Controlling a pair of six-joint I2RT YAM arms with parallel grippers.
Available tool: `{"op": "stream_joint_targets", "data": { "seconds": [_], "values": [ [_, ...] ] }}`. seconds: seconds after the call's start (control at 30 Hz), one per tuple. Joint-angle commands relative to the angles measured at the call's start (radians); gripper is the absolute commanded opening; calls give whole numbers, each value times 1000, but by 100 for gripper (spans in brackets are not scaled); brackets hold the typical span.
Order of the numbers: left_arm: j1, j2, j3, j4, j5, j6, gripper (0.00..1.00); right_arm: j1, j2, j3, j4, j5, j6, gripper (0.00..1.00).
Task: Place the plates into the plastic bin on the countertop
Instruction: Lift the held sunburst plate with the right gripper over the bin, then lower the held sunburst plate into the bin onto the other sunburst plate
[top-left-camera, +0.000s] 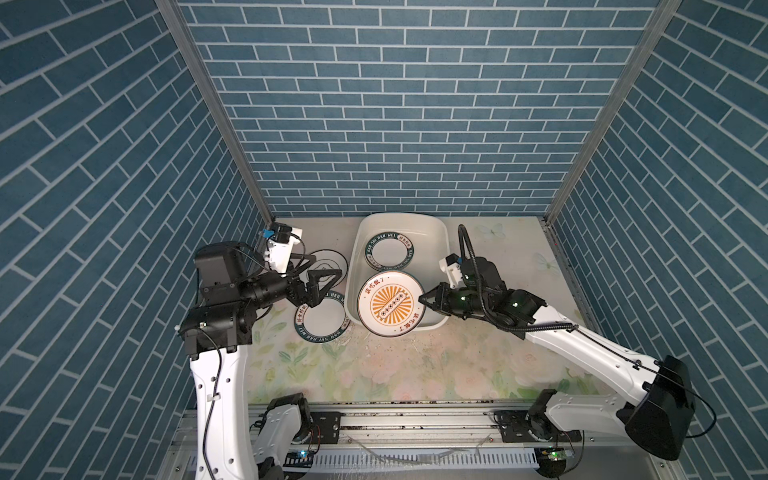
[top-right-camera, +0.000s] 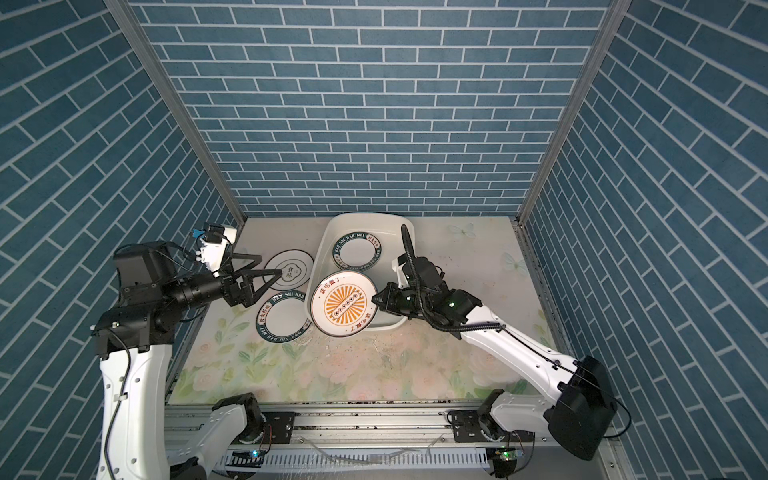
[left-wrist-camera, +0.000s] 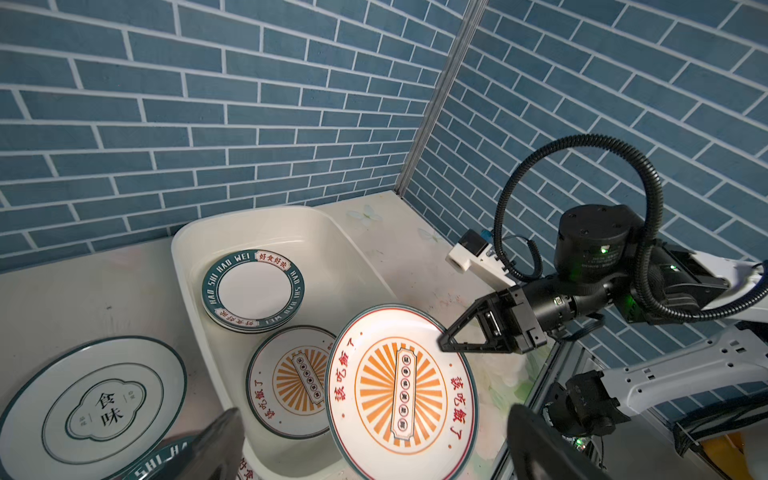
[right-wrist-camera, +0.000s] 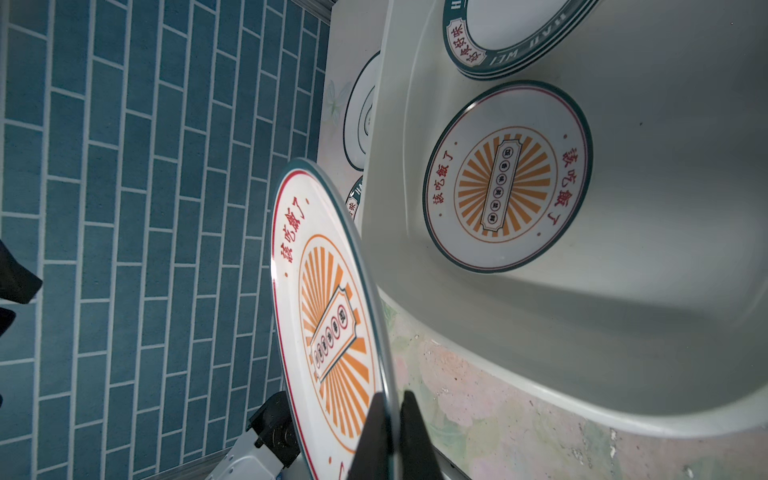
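Plate (top-left-camera: 390, 306), frame centre: white, orange sunburst, red lettering. Bin (top-left-camera: 430, 241): glossy white. Countertop (top-left-camera: 415, 365): pastel pink flowers, green leaves.

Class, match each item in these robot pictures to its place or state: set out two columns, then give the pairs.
Column A:
1 black-ringed plate
2 stacked green-rimmed plates
3 left end effector
4 right end effector

Column B:
a in the plastic bin
b open, empty
c on the countertop
d shut on a sunburst plate rim

Pairs: 1-c; 2-a; 3-b; 4-d.

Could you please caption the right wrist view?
Right gripper pinches a sunburst plate by its rim near the plastic bin.
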Motion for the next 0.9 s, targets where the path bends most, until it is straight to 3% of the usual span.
{"op": "stream_joint_targets", "data": {
  "seconds": [0.0,0.1,0.27,0.53,0.87],
  "values": [
    [5,17,-11,-28,-13,4,99,-62,30,62,24,-89,-61,0],
    [5,19,-59,35,-51,-54,100,-120,73,88,30,-126,-79,0],
    [5,67,-65,19,-70,-42,100,-200,160,128,43,-179,-123,0],
    [5,119,-56,61,-138,-75,99,-255,320,221,16,-214,-239,0],
    [5,162,-64,50,-79,-55,100,-272,459,291,-13,-216,-314,0]
  ]
}}
